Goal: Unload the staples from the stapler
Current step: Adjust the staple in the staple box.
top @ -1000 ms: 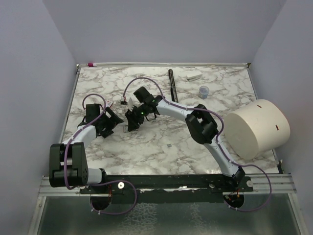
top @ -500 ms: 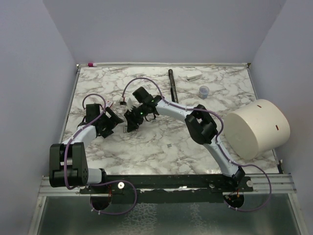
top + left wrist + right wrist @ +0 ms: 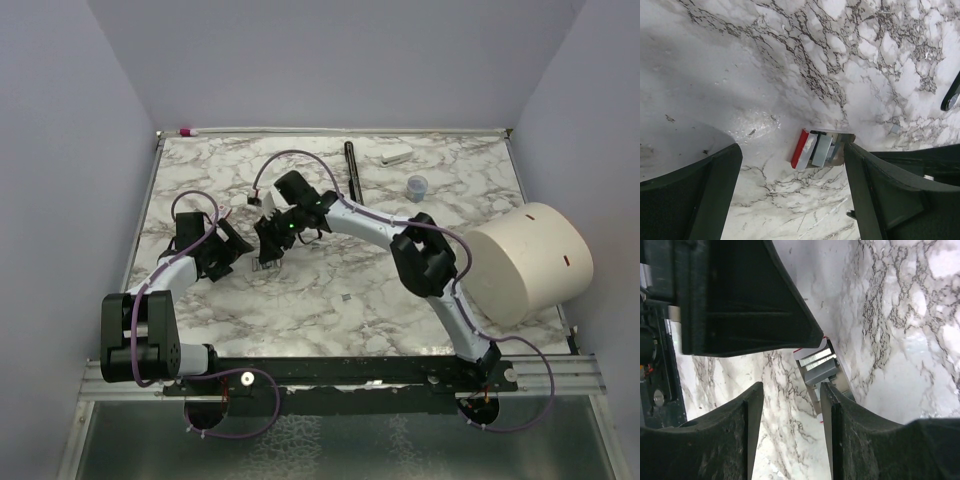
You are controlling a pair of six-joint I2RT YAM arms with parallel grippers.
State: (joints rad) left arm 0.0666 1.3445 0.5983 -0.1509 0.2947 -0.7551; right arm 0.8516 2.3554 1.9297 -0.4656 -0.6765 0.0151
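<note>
The stapler (image 3: 352,172), a thin black bar, lies at the back of the marble table, well apart from both grippers. Silver ridged staple strips (image 3: 816,359) lie on a small grey metal piece with a red edge (image 3: 801,148), on the table between the two grippers (image 3: 264,264). My left gripper (image 3: 789,167) is open and empty, with this piece just beyond its fingertips. My right gripper (image 3: 790,390) is open and low over the table, its right finger (image 3: 832,405) beside the metal piece. A loose staple speck (image 3: 345,297) lies nearer the front.
A big cream cylinder (image 3: 525,262) lies at the right edge. A small clear jar (image 3: 417,187) and a white block (image 3: 397,155) sit at the back right. A pink-tipped item (image 3: 186,131) lies at the back left corner. The left gripper's black body (image 3: 740,295) is close above my right fingers.
My right gripper has shifted slightly up, and its elbow slightly right. The left arm has not moved.
</note>
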